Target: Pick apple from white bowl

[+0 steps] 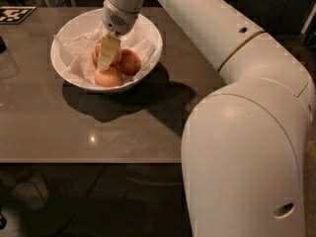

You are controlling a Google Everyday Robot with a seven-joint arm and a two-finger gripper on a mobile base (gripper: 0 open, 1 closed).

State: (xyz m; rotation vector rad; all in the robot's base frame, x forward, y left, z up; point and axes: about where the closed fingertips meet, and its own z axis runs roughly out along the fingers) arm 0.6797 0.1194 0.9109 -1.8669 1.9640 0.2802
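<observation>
The white bowl (151,32) stands on the brown table at the back left, lined with crumpled white paper (75,53). Three apples show in it. A redder apple (97,54) lies at the back, mostly covered by my gripper, so I cannot tell whether it has a yellow-green patch. A paler orange-pink apple (108,77) lies at the front and another (130,61) at the right. My gripper (107,54) reaches down from above into the middle of the bowl, against the redder apple.
The brown table (98,132) has its front edge close to me, with dark floor below. A black-and-white marker tag (11,14) lies at the table's far left corner. My large white arm (247,107) fills the right side.
</observation>
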